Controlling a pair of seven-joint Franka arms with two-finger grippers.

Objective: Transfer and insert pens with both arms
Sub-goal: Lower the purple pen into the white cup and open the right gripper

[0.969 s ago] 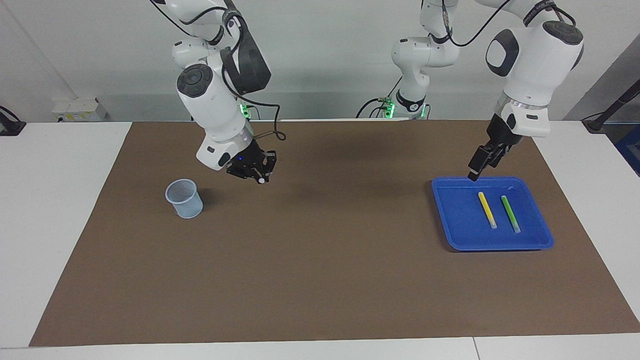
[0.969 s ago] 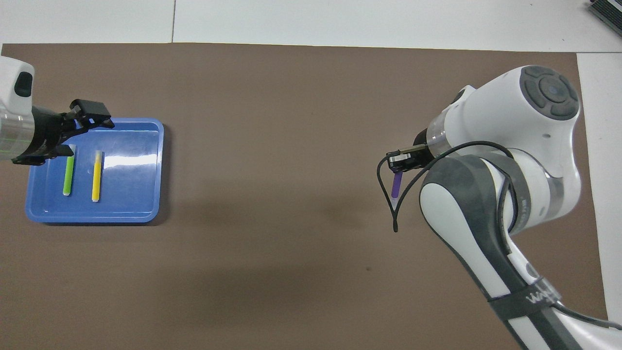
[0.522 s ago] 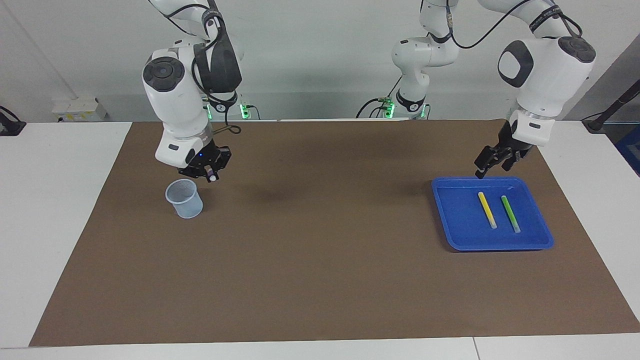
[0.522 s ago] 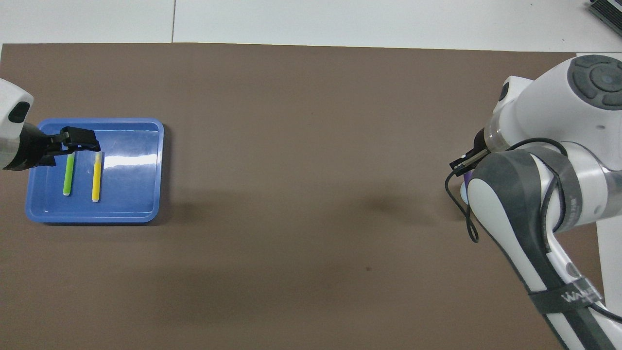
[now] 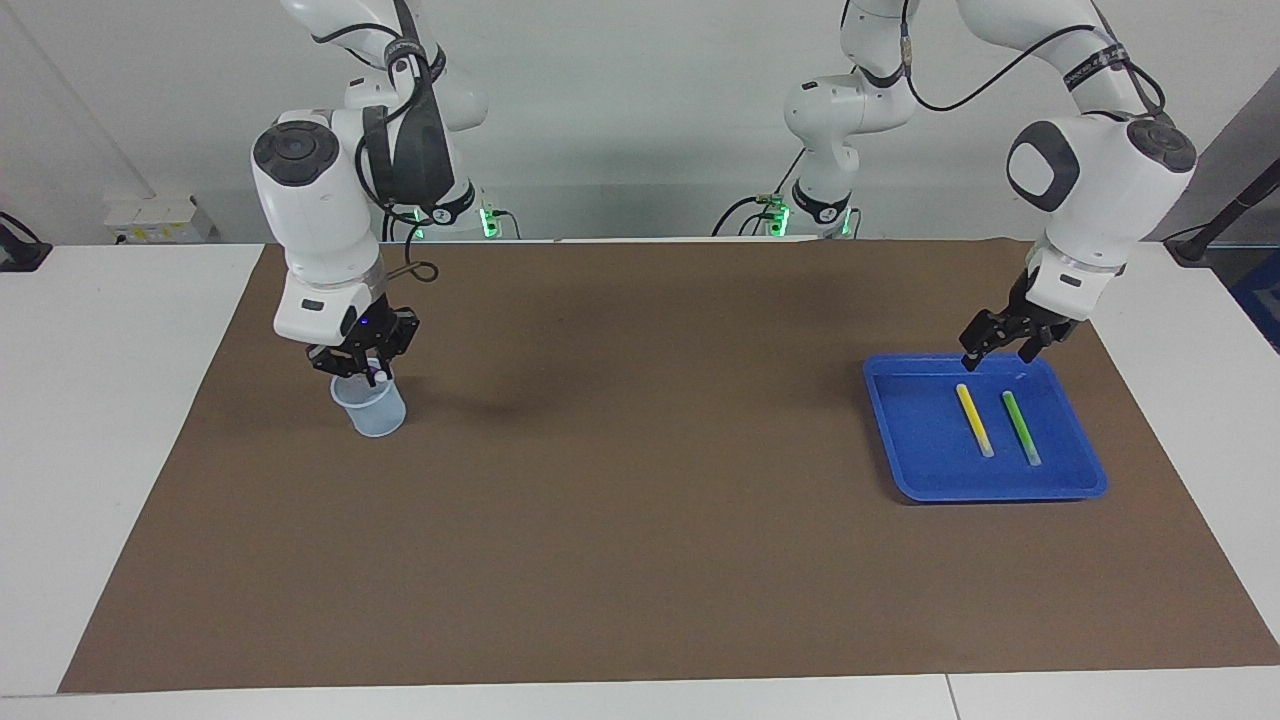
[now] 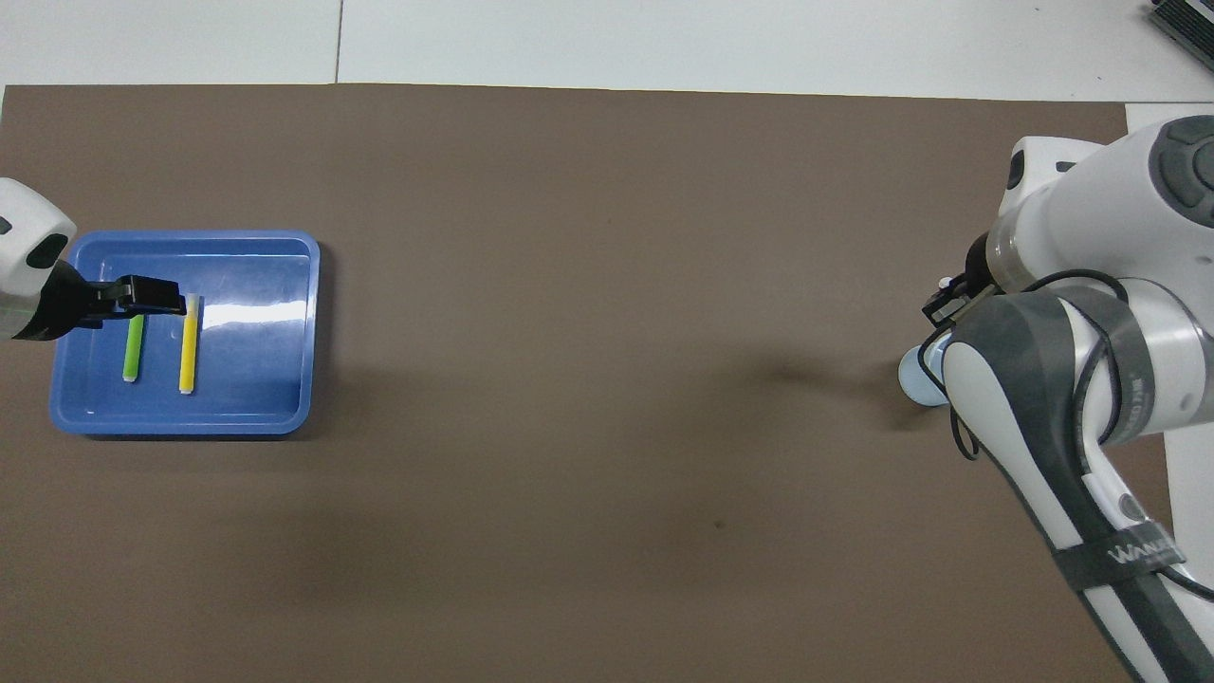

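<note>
The right gripper [image 5: 368, 372] has swung from over the bare brown mat toward the right arm's end of the bench and now hangs high beside the small translucent pale-blue plastic cup [image 5: 370, 402], off its side farthest from the robots. Its jaws are closed on the purple marker pen [image 5: 373, 374], of which only the whitish end shows at the fingertips in the facing view; in the overhead view the gripper shows beside the arm, and just a sliver of the cup shows.

The left gripper [image 5: 997, 352] has shifted a little toward the left arm's end of the bench and come lower. It now hangs over the half of the shallow blue rectangular plastic tray [image 5: 910, 430] that lies farthest from the robots, jaws spread open and holding nothing, above the tips of the two pens farthest from the robots. The slim yellow marker pen [image 5: 973, 419] and the slim green marker pen [image 5: 1021, 426] lie where they were, side by side and apart in the tray, the green one nearer the left arm's end.

The cup stands near the mat's edge at the right arm's end. The tray sits inside the mat's edge at the left arm's end. Between cup and tray the brown mat [image 5: 640, 480] is wide and bare, as is the strip farthest from the robots.
</note>
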